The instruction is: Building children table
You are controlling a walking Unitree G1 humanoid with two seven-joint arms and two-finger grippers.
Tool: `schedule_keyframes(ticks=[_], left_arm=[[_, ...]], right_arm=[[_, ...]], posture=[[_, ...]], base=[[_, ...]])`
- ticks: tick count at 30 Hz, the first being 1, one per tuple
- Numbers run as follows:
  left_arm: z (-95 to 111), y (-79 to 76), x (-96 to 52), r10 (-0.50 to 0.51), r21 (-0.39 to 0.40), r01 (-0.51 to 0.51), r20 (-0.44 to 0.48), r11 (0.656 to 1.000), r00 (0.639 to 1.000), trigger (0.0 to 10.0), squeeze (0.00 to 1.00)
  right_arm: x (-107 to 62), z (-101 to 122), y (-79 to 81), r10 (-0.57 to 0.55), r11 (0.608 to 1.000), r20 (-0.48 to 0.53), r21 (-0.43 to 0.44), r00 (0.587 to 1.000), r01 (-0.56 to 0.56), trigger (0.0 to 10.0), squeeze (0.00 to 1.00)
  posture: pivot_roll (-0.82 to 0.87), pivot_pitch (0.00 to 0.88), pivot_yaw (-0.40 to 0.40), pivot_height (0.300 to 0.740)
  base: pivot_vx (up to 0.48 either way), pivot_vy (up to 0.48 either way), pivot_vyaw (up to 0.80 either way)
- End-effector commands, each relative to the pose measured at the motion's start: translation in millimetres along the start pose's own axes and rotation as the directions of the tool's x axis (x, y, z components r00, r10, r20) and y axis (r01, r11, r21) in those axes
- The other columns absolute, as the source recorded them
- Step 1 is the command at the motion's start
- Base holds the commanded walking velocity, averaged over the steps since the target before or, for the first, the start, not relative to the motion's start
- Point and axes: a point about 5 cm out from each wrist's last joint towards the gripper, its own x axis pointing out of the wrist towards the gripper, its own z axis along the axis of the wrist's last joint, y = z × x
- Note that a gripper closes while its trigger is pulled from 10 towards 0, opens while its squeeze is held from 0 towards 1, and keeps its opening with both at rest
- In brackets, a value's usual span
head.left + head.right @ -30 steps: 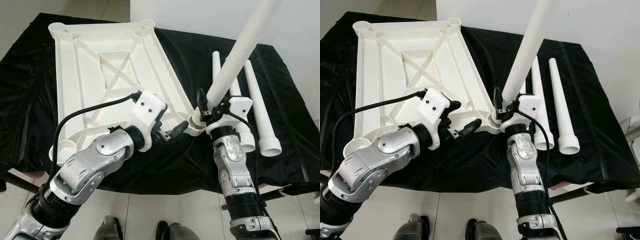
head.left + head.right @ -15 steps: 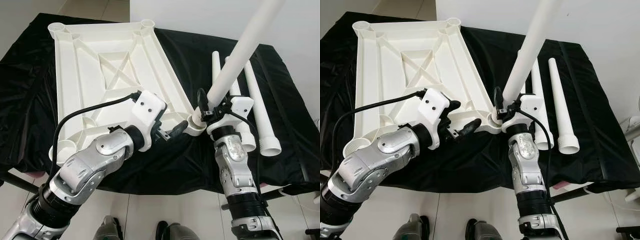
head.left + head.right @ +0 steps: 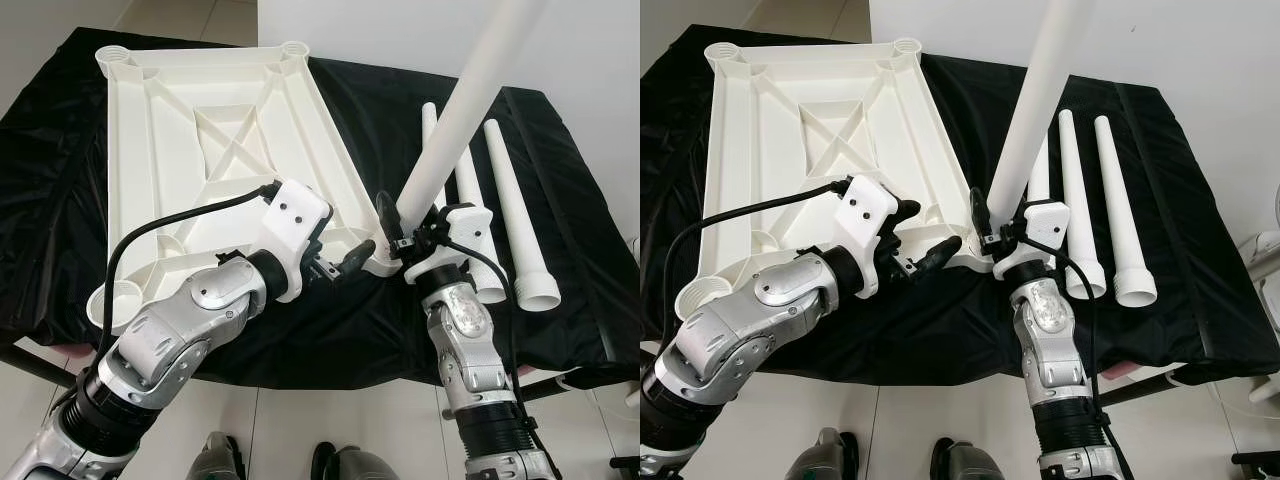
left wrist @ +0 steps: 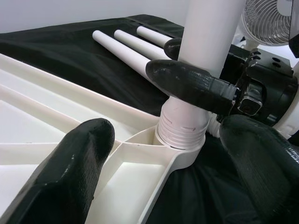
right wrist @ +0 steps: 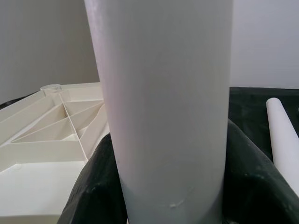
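Nothing here can be read. The upturned white plastic tabletop with its ribbed underside (image 3: pixel 215 120) carries no lettering or mark, the smooth white plastic table legs (image 3: pixel 1100 200) are blank, and the black cloth over the bench (image 3: pixel 560 160) is plain. The white housings on the silver arms bear no label or number that can be made out.

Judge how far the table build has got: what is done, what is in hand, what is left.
Done: the tabletop lies upside down on the black cloth. In hand: the right gripper holds one leg upright, its threaded end at the near corner socket; the left gripper stands open beside that corner. Left: three legs lie on the cloth, and the other sockets are empty.
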Motion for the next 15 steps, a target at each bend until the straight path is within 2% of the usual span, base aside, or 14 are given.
schedule_keyframes(ticks=[1, 7, 10, 11, 13, 15], left_arm=[[-3, -7.9, -1.4, -0.147, -0.002, 0.147, -0.018, 0.989, 0.989, 10.0, 0.0], [-3, -7.4, -1.4, -0.146, -0.002, 0.146, -0.018, 0.989, 0.989, 10.0, 0.0], [-2, -7.3, -1.2, -0.145, -0.002, 0.145, -0.016, 0.989, 0.989, 10.0, 0.0], [-2, -7.3, -1.2, -0.145, -0.002, 0.145, -0.016, 0.989, 0.989, 10.0, 0.0], [-2, -7.1, -1.1, -0.144, -0.001, 0.144, -0.015, 0.99, 0.989, 10.0, 0.0], [-2, -7.1, -1.1, -0.144, -0.001, 0.144, -0.015, 0.99, 0.989, 10.0, 0.0]], right_arm=[[-12.0, -20, 1.2, 0.019, 1.0, -0.109, -0.012, 0.994, -0.021, 10.0, 0.0], [-15.8, -22, 1.4, 0.037, 0.998, -0.115, -0.046, 0.993, -0.043, 10.0, 0.0], [-18.8, -27, -5.1, -0.019, 0.999, -0.139, 0.033, 0.99, 0.024, 10.0, 0.0], [-18.8, -27, -5.1, -0.019, 0.999, -0.139, 0.033, 0.99, 0.024, 10.0, 0.0], [-23.5, -31, -10.7, -0.075, 0.99, -0.157, 0.106, 0.985, 0.092, 10.0, 0.0], [-23.5, -31, -10.7, -0.075, 0.99, -0.157, 0.106, 0.985, 0.092, 10.0, 0.0]], posture=[[0.12, 0.187, -0.082, 0.74], [0.12, 0.188, -0.082, 0.74], [0.12, 0.188, -0.082, 0.74], [0.12, 0.188, -0.082, 0.74], [0.12, 0.188, -0.082, 0.74], [0.12, 0.188, -0.082, 0.74]], base=[[0.0, 0.0, 0.0], [0.0, 0.0, 0.0], [0.0, 0.0, 0.0], [0.0, 0.0, 0.0], [0.0, 0.0, 0.0], [0.0, 0.0, 0.0]])
